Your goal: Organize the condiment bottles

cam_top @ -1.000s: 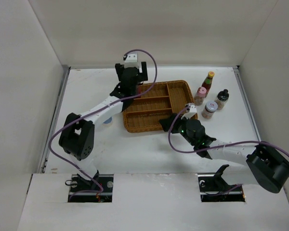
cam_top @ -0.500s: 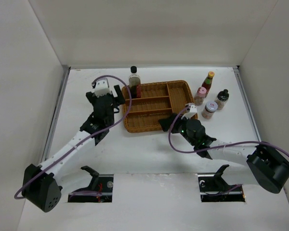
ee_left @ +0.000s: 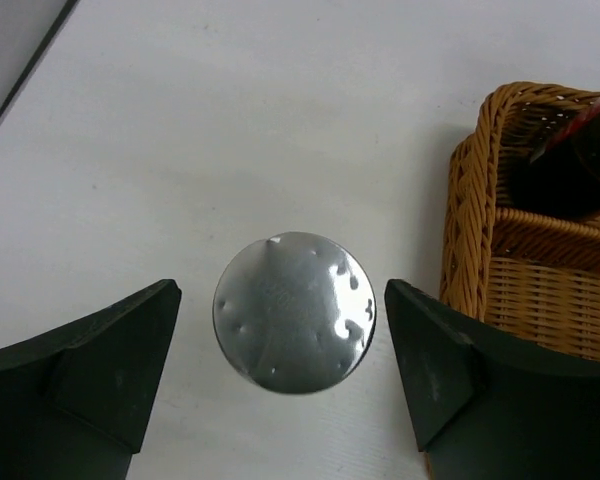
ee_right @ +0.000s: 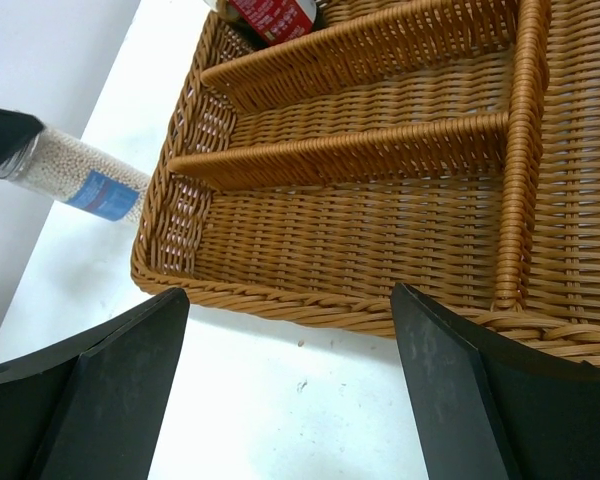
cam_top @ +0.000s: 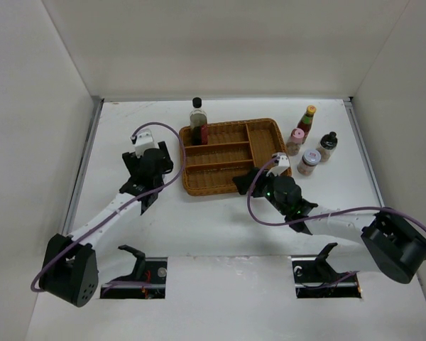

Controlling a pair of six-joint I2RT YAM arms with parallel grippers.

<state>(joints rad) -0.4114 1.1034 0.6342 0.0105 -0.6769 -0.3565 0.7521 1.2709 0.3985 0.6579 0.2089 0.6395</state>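
Note:
My left gripper (ee_left: pixel 280 330) is open, its fingers on either side of the silvery lid of the blue-white-lidded jar (ee_left: pixel 295 312), just left of the wicker tray. The gripper (cam_top: pixel 149 165) hides the jar in the top view. The jar shows in the right wrist view (ee_right: pixel 75 175), with white beads and a blue label. The clear black-capped bottle (cam_top: pixel 197 121) stands in the tray's far-left compartment. My right gripper (cam_top: pixel 250 181) is open and empty at the tray's near edge (ee_right: pixel 290 300). The red sauce bottle (cam_top: pixel 307 122), pink-capped bottle (cam_top: pixel 295 141), lavender-lidded jar (cam_top: pixel 309 161) and dark black-capped bottle (cam_top: pixel 327 145) stand right of the tray.
The brown wicker tray (cam_top: pixel 234 122) sits mid-table with long compartments and a right-hand one. White walls enclose the table on the left, back and right. The tray wall (ee_left: pixel 470 220) is close beside my left gripper's right finger.
The left gripper has let go of the black-capped bottle in the tray and moved back to the near left, over the blue-white-lidded jar. The right arm has not moved.

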